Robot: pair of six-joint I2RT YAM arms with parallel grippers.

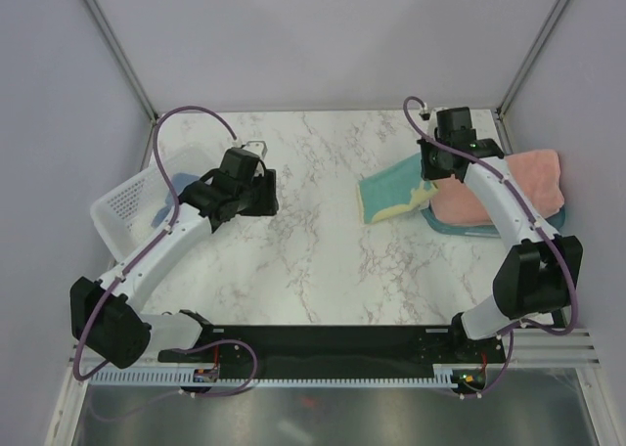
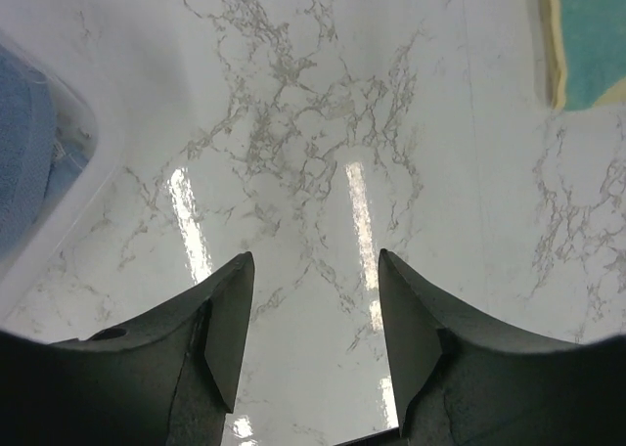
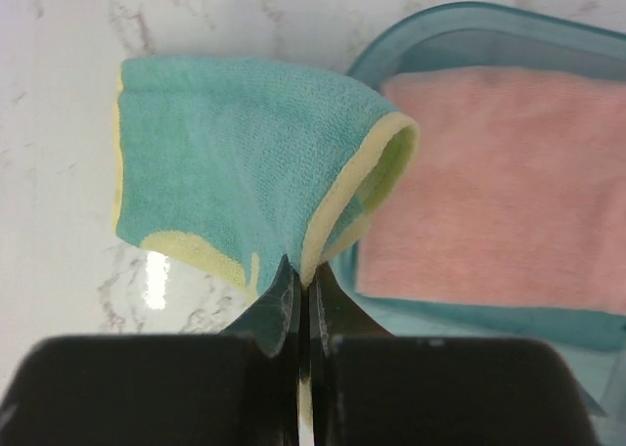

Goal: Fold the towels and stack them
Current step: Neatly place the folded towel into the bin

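A white marble-patterned table (image 1: 293,260) with grey veining and a glossy, light-streaked surface fills the workspace. At its left edge sits a white plastic basket (image 1: 122,206) with rounded corners and a perforated wall. At the right edge lies a shallow teal translucent tray (image 3: 440,25) with a smooth curved rim. A salmon-pink towel (image 1: 528,177), folded into a thick soft terry rectangle, rests in the tray and covers most of it. The teal-and-yellow towel (image 1: 386,194) lies just left of the tray, mostly on the bare marble. It is a fuzzy teal cloth with a pale-yellow border, and the end nearest the tray is lifted. From the right wrist that raised part forms a loose cone, the yellow edge curling open beside the pink cloth. A blue-grey towel (image 2: 20,143) with a looped pile lies bunched inside the basket, only partly seen. The right gripper (image 3: 303,280) has its dark jaws pinched tight on the gathered edge of the teal-and-yellow towel. The left gripper (image 2: 313,260) hangs over bare marble beside the basket, its matte black wedge-shaped jaws spread apart with nothing between them.
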